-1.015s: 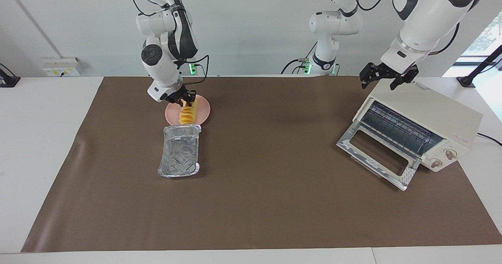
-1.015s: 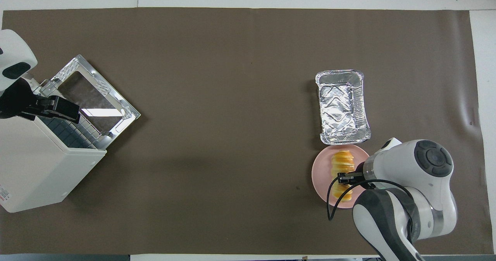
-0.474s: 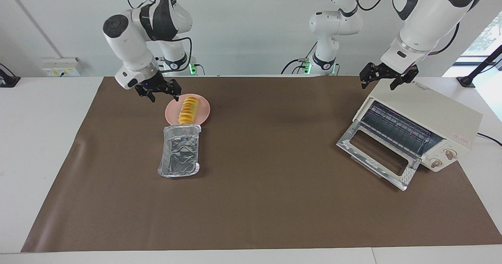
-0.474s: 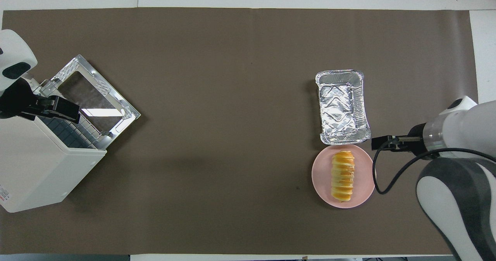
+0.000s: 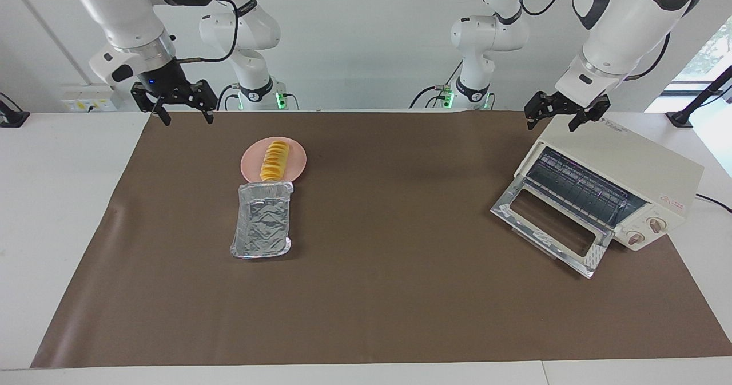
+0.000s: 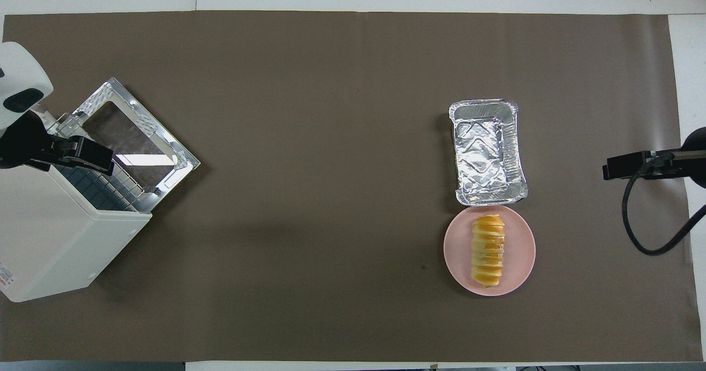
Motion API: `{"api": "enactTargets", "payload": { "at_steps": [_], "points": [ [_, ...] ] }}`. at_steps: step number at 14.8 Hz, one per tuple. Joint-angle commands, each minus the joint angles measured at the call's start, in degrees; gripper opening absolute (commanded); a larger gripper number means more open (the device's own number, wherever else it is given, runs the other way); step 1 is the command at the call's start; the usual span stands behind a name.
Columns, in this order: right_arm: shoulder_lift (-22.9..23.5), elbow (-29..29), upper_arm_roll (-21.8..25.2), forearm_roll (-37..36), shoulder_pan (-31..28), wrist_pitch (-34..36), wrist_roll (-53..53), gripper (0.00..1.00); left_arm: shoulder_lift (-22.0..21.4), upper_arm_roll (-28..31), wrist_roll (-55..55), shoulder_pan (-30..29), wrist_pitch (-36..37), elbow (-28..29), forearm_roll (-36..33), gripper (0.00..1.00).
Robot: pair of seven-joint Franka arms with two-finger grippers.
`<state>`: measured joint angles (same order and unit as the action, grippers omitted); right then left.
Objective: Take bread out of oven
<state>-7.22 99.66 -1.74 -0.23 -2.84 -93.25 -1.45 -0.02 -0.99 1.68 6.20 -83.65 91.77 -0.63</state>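
Brown matting (image 5: 400, 293) covers the white table, and everything of the task sits on it. The bread (image 5: 274, 159) is no longer in the oven (image 5: 635, 165). It lies on a pink plate (image 5: 250, 166) in the upper left part of the facing frame, at the right arm's end of the table. The oven stands at the frame's right edge with its glass door (image 5: 549, 227) dropped open and its rack bare, as far as can be seen.

The right gripper (image 5: 187, 115) hangs in the upper left corner of the frame, over the right arm's end of the mat. Its fingers are spread wide and hold nothing. From it the bread lies down and to the right in the frame, apart from it with clear mat between them.

The loaf's long axis runs toward and away from the robots. It is in line with the empty foil tray (image 5: 262, 220), whose end touches or just overlaps the plate's rim on the side away from the robots.

The left gripper (image 5: 552, 120) waits over the oven's top, also spread and empty, and it is well apart from the bread. The right arm is plainly the nearer one.

Judging by this layout the task looks done. A regrasp would fall to the right arm, with its fingers closing across the loaf's short width.
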Motion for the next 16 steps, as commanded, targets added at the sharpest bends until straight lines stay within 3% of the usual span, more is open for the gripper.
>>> {"api": "enactTargets", "payload": {
  "at_steps": [1, 6, 16],
  "points": [
    [5.4, -7.5, -0.5, -2.1, -0.9, 1.7, -1.5, 1.0, -1.3, -0.3, 0.3, -0.9, -0.7, 1.1, 0.9, 1.0],
    [4.8, -5.2, -0.5, -2.2, -1.8, -0.5, -1.2, 1.0, -1.3, -0.3, 0.3, -0.8, -0.7, 1.1, 0.9, 1.0],
    [4.5, -4.7, -0.5, -2.3, -3.5, 3.3, -1.5, 1.0, -1.3, -0.3, 0.3, -0.9, -0.7, 1.1, 0.9, 1.0]
  ]
}}
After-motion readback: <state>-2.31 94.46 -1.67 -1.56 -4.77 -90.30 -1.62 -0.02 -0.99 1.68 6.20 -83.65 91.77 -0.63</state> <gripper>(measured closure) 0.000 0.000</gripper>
